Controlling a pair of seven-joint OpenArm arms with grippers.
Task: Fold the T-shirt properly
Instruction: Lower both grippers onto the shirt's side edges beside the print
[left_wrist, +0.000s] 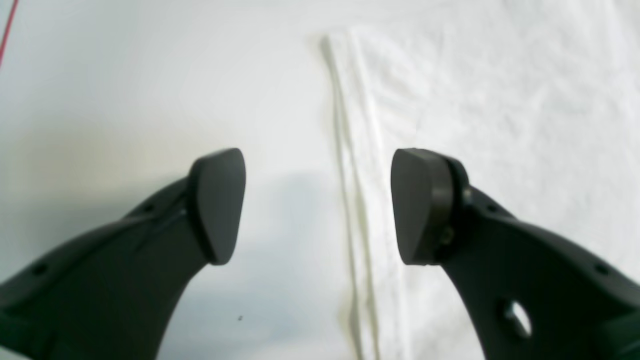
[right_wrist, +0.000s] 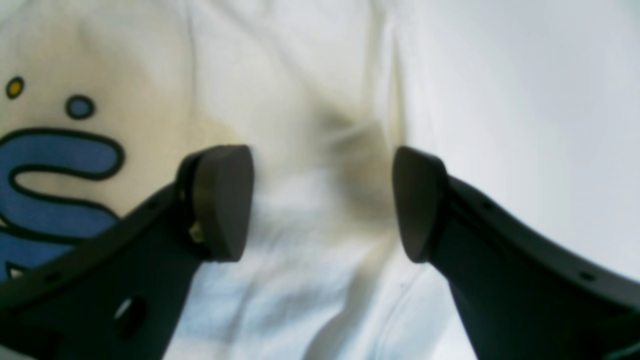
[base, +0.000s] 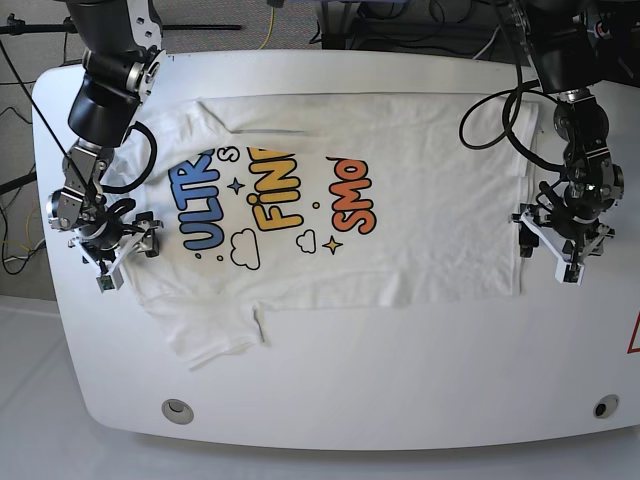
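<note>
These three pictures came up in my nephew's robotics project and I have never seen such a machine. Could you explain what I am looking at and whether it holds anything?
You are looking at a robot with two arms working over a white table. The wide picture is taken from above. On the table lies a white T-shirt, partly folded with its print up, the far side turned over the ends of the words: "ULTRA" in blue, "FINE" in yellow, "SMOL" in orange.

The other two pictures come from small cameras on the wrists, each looking down between its own two dark fingers. The left gripper, on the right side of the overhead picture, hangs over the hem edge of the shirt. The right gripper, on the left of the overhead picture, hangs over the shirt near the blue letter U, at the collar end.

Both grippers are open. Neither holds anything.
</note>
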